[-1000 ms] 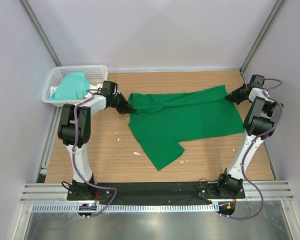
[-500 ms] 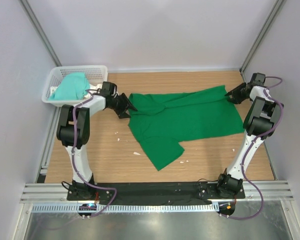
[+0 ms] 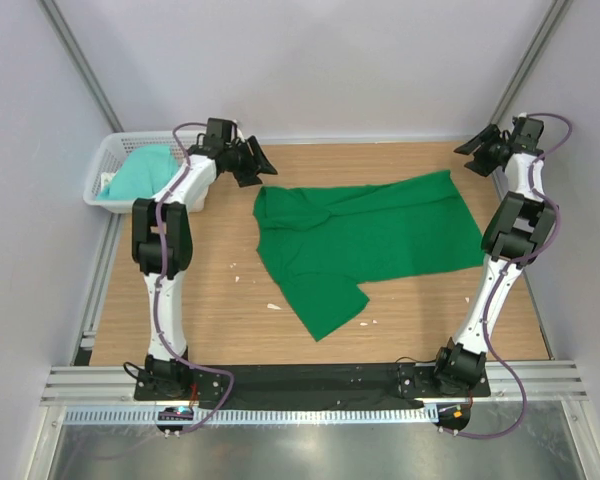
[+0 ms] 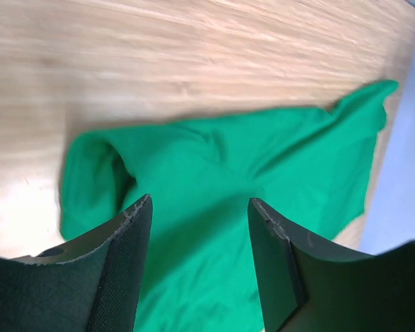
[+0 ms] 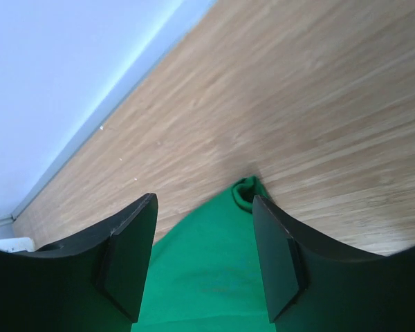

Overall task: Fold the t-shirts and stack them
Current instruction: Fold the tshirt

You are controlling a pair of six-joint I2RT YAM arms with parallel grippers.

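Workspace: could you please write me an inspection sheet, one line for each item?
Surface: wooden table, mostly bare.
Job's things: green t-shirt rumpled, partly folded; mint t-shirt bunched in the white lattice basket, far left corner.
Clutter: small white scraps near the green t-shirt.
Grippers: left jaws open, holding nothing, near the shirt's far left corner; right jaws open, holding nothing, near its far right corner.
Cables: purple cables along left arm and right arm.
Surroundings: pale walls, metal frame.

A wooden table (image 3: 230, 320) with pale plank grain stands boxed in by plain grey-white walls (image 3: 310, 70), slim metal posts (image 3: 80, 60) rising behind its far corners, a ribbed aluminium rail (image 3: 90, 385) along its near edge, under soft, even light.
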